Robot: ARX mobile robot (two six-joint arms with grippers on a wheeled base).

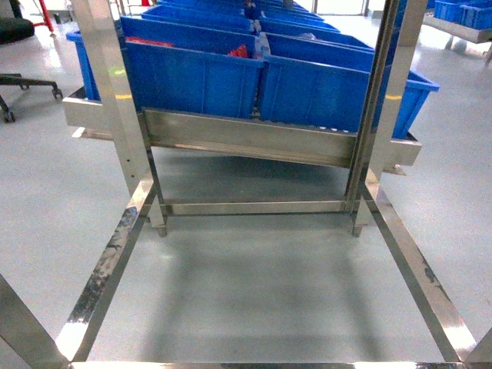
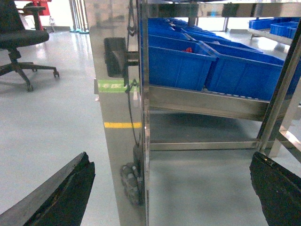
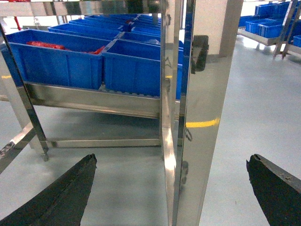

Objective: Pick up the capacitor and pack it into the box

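Ahead, head view: blue bins (image 1: 192, 73) on a steel rack (image 1: 246, 142); box and capacitor nowhere in sight.
Left wrist: left gripper (image 2: 171, 188) spread wide, holding nothing, facing the rack post (image 2: 120, 113).
Right wrist: right gripper (image 3: 171, 188) spread wide, holding nothing.

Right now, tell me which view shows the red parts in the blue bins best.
Right wrist view: the red parts lie in plain sight in the left bin. The head view shows only slivers over a rim; the left wrist view a small spot.
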